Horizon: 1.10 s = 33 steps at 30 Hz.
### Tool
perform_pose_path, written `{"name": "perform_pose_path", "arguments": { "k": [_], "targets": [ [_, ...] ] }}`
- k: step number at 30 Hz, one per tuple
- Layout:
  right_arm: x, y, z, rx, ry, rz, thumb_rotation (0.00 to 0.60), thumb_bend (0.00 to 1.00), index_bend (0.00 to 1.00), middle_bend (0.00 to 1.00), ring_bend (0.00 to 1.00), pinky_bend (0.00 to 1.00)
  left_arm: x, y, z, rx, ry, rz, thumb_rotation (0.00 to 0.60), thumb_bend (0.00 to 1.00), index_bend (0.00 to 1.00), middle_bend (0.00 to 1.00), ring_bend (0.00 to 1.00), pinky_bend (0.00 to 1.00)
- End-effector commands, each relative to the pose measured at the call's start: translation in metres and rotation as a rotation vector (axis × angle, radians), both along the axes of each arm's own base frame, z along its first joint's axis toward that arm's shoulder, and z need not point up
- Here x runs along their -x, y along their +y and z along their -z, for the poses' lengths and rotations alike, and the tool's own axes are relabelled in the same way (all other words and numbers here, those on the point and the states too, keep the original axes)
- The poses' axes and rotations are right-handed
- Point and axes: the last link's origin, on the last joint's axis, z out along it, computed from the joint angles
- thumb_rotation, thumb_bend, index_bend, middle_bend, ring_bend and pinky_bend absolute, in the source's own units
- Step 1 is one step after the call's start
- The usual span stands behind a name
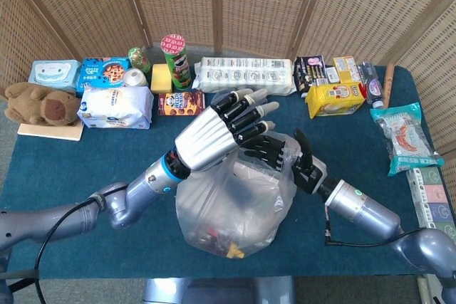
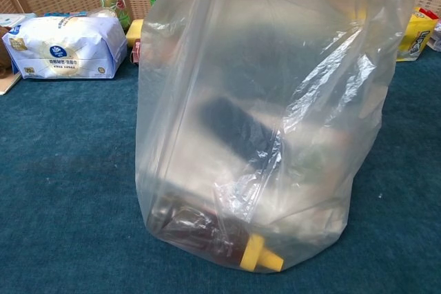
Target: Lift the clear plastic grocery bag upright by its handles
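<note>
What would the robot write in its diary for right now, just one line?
step: lifting bag | clear plastic grocery bag: upright on table | right hand: at bag top | left hand: above bag, fingers spread | grip: unclear

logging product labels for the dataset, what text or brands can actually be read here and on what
None can be read for certain.
Green tube can: label print blurred.
White pack: round blue logo, words too small.
Brown cookie box: picture only, lettering blurred.
Yellow packet: red and dark print, unreadable.
Blue cookie box and pale blue wipes pack: lettering too small.
Clear plastic grocery bag: no print visible.
</note>
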Motion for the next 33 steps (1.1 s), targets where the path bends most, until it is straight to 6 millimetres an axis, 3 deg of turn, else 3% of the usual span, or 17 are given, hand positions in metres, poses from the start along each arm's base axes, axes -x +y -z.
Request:
{"name": "perform_pose_path", "arguments": {
  "k": [1,33],
  "targets": [
    [0.002,0.004,0.001,-0.016,-0.001,-0.001,0.001,0.1,0.22,0.2,0.08,0.06,0.003,0.002,-0.001,-0.006,0.003,-0.007,0.6,0.25,0.33,0.24,0.14,0.26],
    [-0.018,0.003,0.011,-0.055,-0.025,-0.016,0.001,0.1,0.22,0.21,0.09,0.07,-0.009,0.009,0.011,0.015,0.012,-0.005,0.6,0.24,0.33,0.24,0.14,0.26]
  ]
}}
